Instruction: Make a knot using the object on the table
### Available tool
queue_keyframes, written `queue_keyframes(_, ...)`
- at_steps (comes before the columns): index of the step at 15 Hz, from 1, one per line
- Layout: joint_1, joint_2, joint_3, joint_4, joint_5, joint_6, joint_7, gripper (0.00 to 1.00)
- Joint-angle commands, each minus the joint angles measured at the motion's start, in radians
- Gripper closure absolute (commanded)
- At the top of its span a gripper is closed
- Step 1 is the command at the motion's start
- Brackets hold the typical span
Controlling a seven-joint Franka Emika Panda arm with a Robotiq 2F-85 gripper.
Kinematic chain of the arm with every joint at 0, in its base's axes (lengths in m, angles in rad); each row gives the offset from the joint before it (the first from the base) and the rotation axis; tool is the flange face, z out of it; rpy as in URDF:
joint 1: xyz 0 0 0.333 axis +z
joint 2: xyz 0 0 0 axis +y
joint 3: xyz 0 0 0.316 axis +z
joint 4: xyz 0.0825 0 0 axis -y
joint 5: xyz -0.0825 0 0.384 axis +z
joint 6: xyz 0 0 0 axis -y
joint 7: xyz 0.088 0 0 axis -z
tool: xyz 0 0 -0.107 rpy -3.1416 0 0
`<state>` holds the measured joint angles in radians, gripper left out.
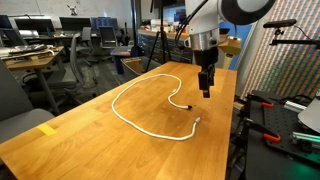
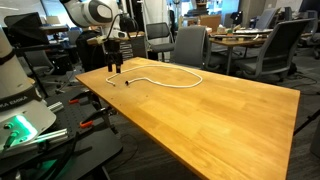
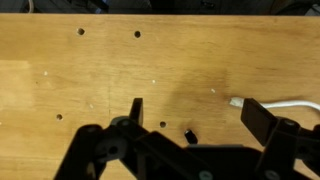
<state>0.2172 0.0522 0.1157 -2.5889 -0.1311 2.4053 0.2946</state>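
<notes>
A long thin white cord (image 1: 184, 138) lies in an open loop on the light-brown wood table (image 1: 90, 140); it also shows in an exterior view (image 2: 170, 78). One dark end (image 1: 191, 105) lies near the table's right side, the other (image 1: 197, 122) a little nearer the front. My gripper (image 1: 206, 90) hangs just above the table beside the loop's end, open and empty. In the wrist view the open fingers (image 3: 195, 118) frame bare wood, with a small dark plug tip (image 3: 190, 133) between them and a white cord stretch (image 3: 285, 103) by the right finger.
A yellow tape mark (image 1: 47, 129) sits near the table's front left edge. Small holes (image 3: 81, 32) dot the tabletop. Office chairs (image 2: 190, 45) and grey desks stand behind. A robot base with a green light (image 2: 20, 125) and clamps stand beside the table.
</notes>
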Motion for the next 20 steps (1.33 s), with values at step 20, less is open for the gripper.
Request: queue_keyframes(20, 0.123, -0.351, 0.120, -0.155, 0.069, -0.268, -0.632, 0.00)
